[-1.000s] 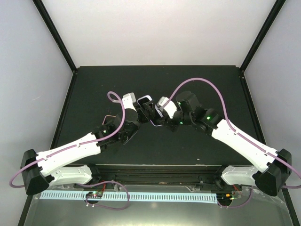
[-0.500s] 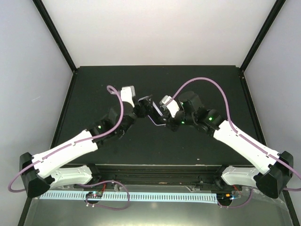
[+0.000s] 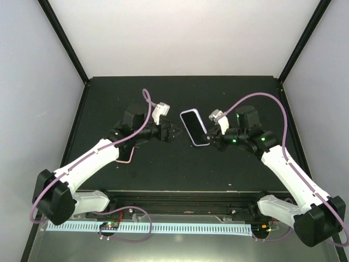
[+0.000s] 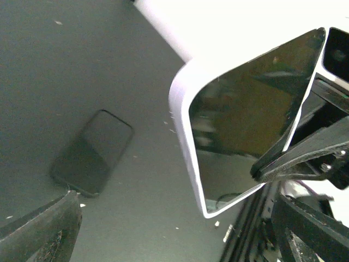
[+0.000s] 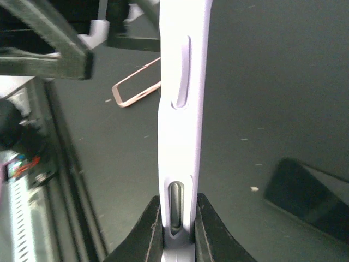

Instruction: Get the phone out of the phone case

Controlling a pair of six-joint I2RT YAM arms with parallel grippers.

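Note:
The phone [image 3: 193, 124], dark screen up, sits in a pale lilac phone case [image 3: 199, 143] and is held tilted above the table. My right gripper [image 3: 210, 138] is shut on its lower end. In the right wrist view the case [image 5: 180, 82] stands edge-on between my gripper [image 5: 179, 213], with both fingers pressed on its sides. My left gripper [image 3: 173, 132] is open just left of the phone and apart from it. In the left wrist view the glossy screen [image 4: 245, 109] and the case rim [image 4: 182, 125] hang ahead of my open gripper [image 4: 180, 240].
A rose-gold bumper frame [image 3: 126, 156] lies on the black table by the left arm and also shows as a frame [image 5: 136, 90] in the right wrist view. A dark phone-shaped slab [image 4: 92, 153] lies flat on the table; the same slab [image 5: 311, 196] shows beside the case.
The left gripper opened and let go of the cased phone. The right gripper shut on the phone and carried it to the right.

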